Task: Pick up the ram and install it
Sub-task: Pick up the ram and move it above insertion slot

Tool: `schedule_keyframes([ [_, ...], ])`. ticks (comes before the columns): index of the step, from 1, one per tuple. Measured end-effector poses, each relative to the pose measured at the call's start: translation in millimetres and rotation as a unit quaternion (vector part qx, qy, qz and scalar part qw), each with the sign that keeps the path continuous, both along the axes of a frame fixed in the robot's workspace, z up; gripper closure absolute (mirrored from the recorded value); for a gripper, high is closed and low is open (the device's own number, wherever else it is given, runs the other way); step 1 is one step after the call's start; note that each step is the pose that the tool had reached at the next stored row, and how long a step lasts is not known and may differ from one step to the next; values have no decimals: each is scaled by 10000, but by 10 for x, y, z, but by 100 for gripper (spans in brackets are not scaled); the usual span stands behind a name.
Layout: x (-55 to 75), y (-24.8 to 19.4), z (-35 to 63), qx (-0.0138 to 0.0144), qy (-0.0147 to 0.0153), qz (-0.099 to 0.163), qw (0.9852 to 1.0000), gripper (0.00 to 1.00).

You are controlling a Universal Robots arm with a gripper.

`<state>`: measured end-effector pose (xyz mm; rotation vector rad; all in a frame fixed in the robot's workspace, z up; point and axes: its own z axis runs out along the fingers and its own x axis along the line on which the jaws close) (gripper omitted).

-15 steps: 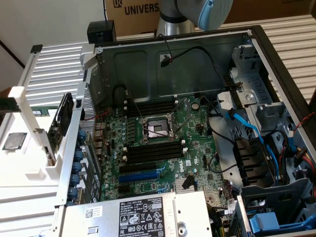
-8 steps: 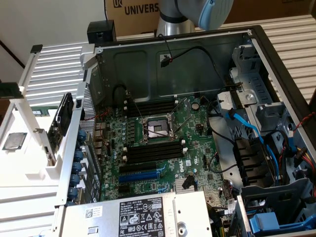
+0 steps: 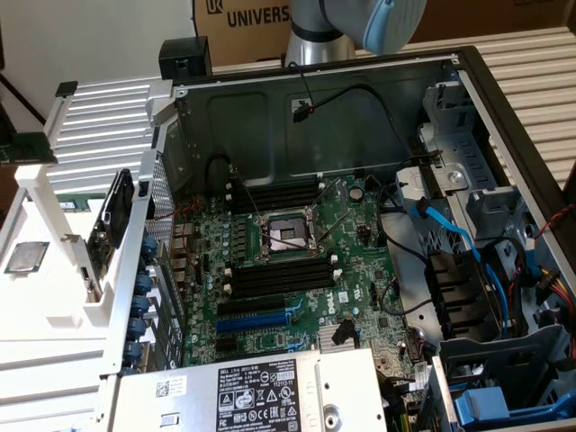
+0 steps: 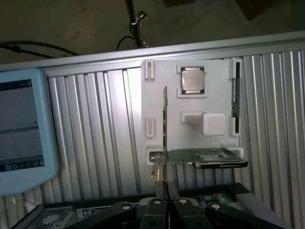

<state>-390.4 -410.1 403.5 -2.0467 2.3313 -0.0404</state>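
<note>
We read the ram as the thin strip seen edge-on, pinched in the claw, whose jaws stand almost together on it. It runs straight out ahead of the claw. Gripping its flat faces, we judge, leaves the contact edge free for a slot. Beyond the claw lies the white fixture. The motherboard slots hold no stick yet.

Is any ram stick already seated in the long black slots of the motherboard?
No: the long black slots on the motherboard all stand empty, with no green board in them.
</note>
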Motion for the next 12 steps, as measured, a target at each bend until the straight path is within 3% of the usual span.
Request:
schedule_keyframes([
  [7, 152, 19, 35, 0, -14, 0, 10000, 88],
  [10, 291, 36, 55, 0, -25, 0, 10000, 88],
  [11, 341, 44, 65, -14, -26, 0, 10000, 88],
  [12, 370, 54, 78, -87, -26, -1, 10000, 88],
])
